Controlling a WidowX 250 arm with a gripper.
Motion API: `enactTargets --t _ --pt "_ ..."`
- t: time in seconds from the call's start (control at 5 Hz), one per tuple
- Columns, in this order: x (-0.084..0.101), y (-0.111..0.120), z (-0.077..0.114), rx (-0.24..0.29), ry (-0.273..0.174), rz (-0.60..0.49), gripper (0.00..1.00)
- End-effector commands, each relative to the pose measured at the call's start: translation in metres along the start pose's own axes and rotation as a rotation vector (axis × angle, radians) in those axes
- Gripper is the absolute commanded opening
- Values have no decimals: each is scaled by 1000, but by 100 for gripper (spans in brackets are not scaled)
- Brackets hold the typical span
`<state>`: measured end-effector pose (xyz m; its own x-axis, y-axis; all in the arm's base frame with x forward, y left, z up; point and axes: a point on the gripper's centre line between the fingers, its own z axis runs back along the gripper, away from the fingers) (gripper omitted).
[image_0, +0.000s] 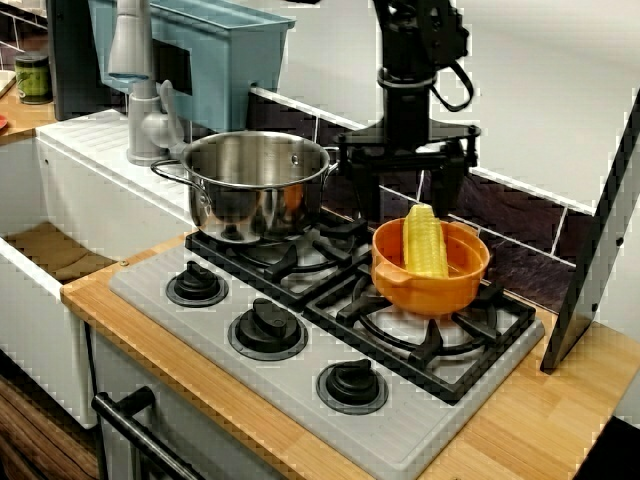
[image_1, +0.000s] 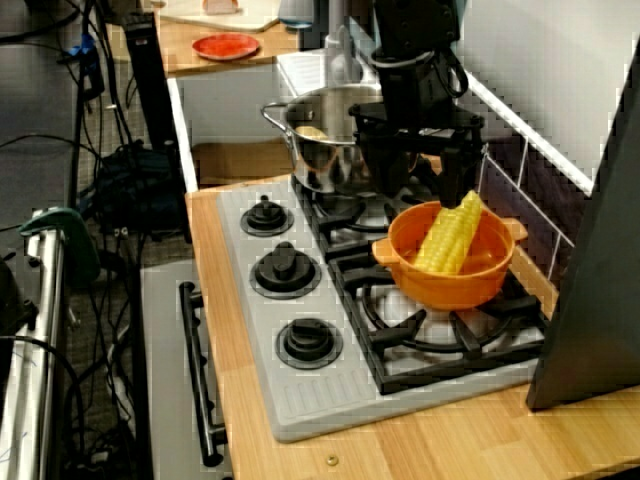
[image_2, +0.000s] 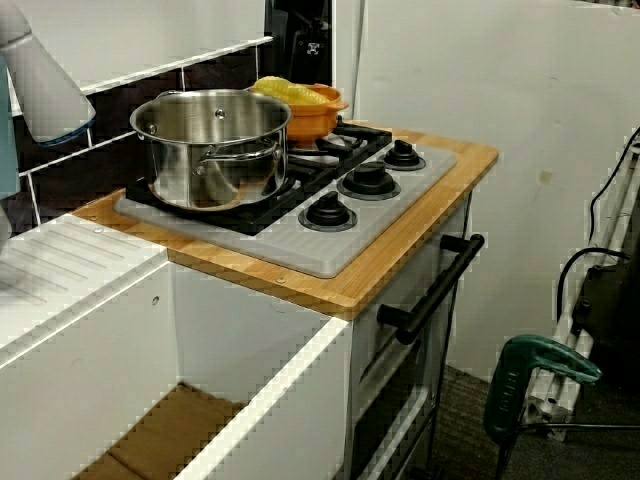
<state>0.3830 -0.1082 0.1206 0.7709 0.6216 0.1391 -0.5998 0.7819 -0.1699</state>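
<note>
Wooden surface (image_0: 560, 400) carrying a stove (image_0: 400, 440): your claw (image_0: 405, 190) hangs spread open and empty at the back, just above and behind 1 orange bowl (image_0: 430, 285). 1 corn cob (image_0: 424, 240) leans in that bowl, long axis tilted, upper tip toward the claw. Beside it stands 1 steel pot (image_0: 255, 185), and 3 knobs (image_0: 267, 330) line the front.

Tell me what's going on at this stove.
A robot arm's hand hangs open over the back of the stove, holding nothing. Just in front of it an orange bowl sits on a burner with a corn cob leaning inside, its top close to the hand. Whether they touch is unclear. A steel pot stands on the next burner.
</note>
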Motion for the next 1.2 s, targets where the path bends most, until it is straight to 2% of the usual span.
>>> enactTargets --t 0.0,0.2,0.4,0.6,0.8,1.0 --pt "15 21 49 -121 -61 -73 100" --pt "23 28 61 -151 -154 -217 100" --pt "27 28 70 -146 -191 -361 100" --pt "31 26 69 -153 -153 -498 100" --pt "32 20 69 -152 -138 -648 100" --pt "31 14 67 -150 -153 -726 100"
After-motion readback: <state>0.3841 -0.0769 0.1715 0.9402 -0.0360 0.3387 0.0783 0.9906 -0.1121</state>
